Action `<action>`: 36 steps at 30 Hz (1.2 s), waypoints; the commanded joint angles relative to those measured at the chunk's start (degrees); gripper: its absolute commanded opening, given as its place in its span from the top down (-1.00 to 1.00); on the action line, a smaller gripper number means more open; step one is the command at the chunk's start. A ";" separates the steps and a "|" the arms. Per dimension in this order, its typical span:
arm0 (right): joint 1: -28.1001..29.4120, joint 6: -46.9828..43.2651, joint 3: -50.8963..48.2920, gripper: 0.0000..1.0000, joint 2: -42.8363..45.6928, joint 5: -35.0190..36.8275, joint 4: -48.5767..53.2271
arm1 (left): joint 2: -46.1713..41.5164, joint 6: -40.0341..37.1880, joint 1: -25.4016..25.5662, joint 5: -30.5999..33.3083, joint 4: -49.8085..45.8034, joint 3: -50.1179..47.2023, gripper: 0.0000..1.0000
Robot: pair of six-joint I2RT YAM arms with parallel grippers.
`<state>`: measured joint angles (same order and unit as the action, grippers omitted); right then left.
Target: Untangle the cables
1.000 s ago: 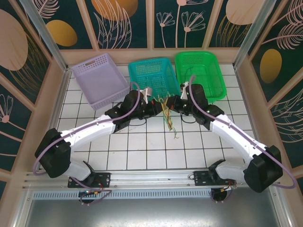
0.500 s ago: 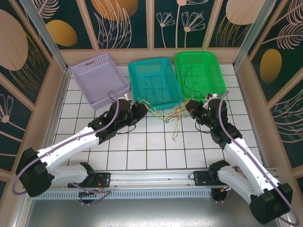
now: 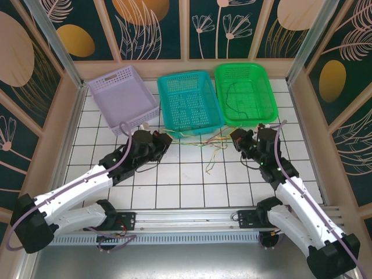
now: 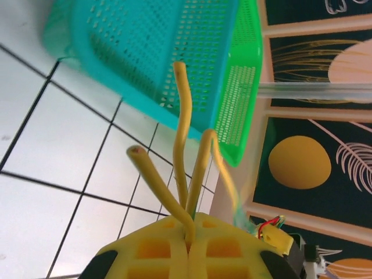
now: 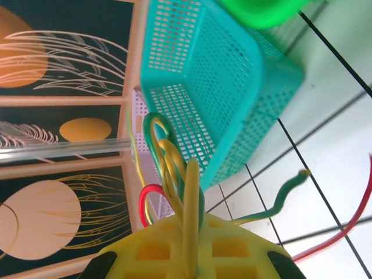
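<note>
We see the cables (image 3: 203,141) as a loose bundle of thin yellow, green and reddish strands, pulled out sideways over the white tiles just near of the teal basket (image 3: 189,102). Its left end is pinched in the left gripper (image 3: 167,138) and its right end in the right gripper (image 3: 235,138). From the middle, a few slack loops trail toward us. Apart from them, one dark cable (image 3: 228,100) lies curled inside the green basket (image 3: 268,93), far right.
</note>
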<state>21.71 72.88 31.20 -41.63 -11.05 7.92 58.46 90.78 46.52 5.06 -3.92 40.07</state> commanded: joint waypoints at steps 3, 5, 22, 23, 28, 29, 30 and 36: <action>-2.89 2.70 -2.51 1.00 0.62 7.15 -1.21 | -2.18 13.33 -1.82 3.90 -1.59 -7.46 0.79; -2.78 0.49 -1.73 1.00 0.01 6.35 -1.04 | -2.04 12.82 -1.80 3.59 -1.76 -7.52 0.75; -2.88 -9.81 1.96 1.00 1.25 9.63 7.78 | -2.31 8.19 -1.85 4.20 -6.81 -6.58 0.11; -2.89 -10.45 2.79 1.00 1.50 10.99 9.67 | -2.21 7.55 -1.82 4.61 -8.46 -5.92 0.03; -2.99 -11.40 4.97 1.00 1.73 17.20 19.60 | 1.31 -5.30 -4.15 6.32 -17.62 -0.59 0.00; -3.00 -10.52 4.77 1.00 1.57 18.34 21.39 | 3.04 -8.75 -5.25 5.00 -18.45 0.07 0.04; -3.20 -9.33 4.27 1.00 1.46 19.44 22.97 | 5.27 -12.48 -6.37 3.46 -19.27 0.87 0.11; -9.51 -8.87 -1.45 1.00 -3.36 12.35 14.49 | 17.37 -29.98 -9.12 -2.24 -19.34 4.63 0.41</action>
<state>15.18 63.72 31.90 -42.11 4.14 25.32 72.40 73.45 37.76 6.15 -19.84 42.72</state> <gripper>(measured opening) 0.065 0.301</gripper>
